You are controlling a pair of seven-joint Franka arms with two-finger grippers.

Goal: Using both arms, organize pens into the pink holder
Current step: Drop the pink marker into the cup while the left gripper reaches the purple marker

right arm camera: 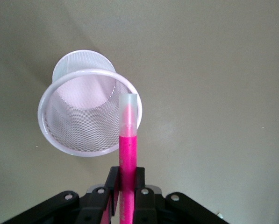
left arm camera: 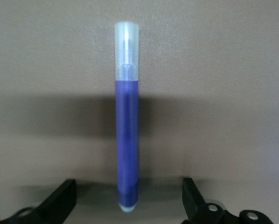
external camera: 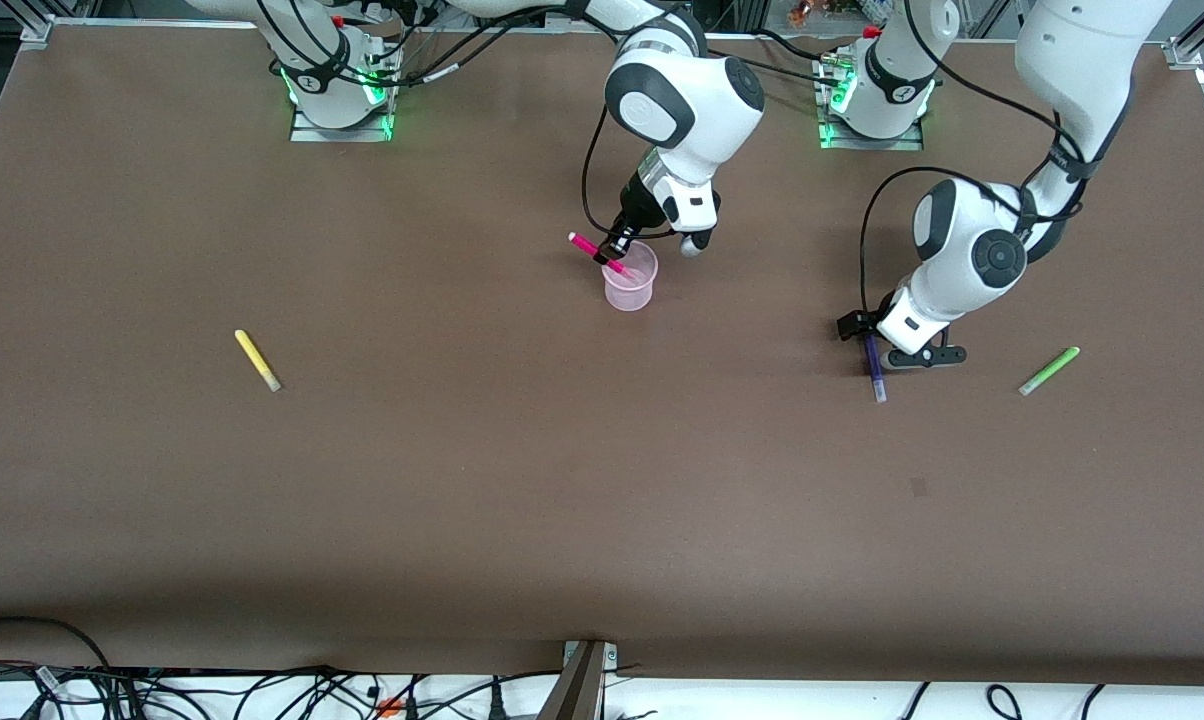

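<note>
Magenta pen [external camera: 598, 252] slants in right claw [external camera: 614, 250], cap over pink holder [external camera: 630, 281].

R gripper [external camera: 613, 250] is hanging over the pink holder [external camera: 630, 290] mid-table, clamping the magenta pen [external camera: 598, 253], which is tilting w/ its lower end over the holder's rim. L gripper [external camera: 874, 345] is sitting low over the purple pen [external camera: 874, 372], fingers spread either side of it, pen lying flat on the table [external camera: 562, 500]. Yellow pen [external camera: 257, 360] is lying toward the R arm's end, green pen [external camera: 1049, 371] toward the L arm's end, well apart from the purple one.
</note>
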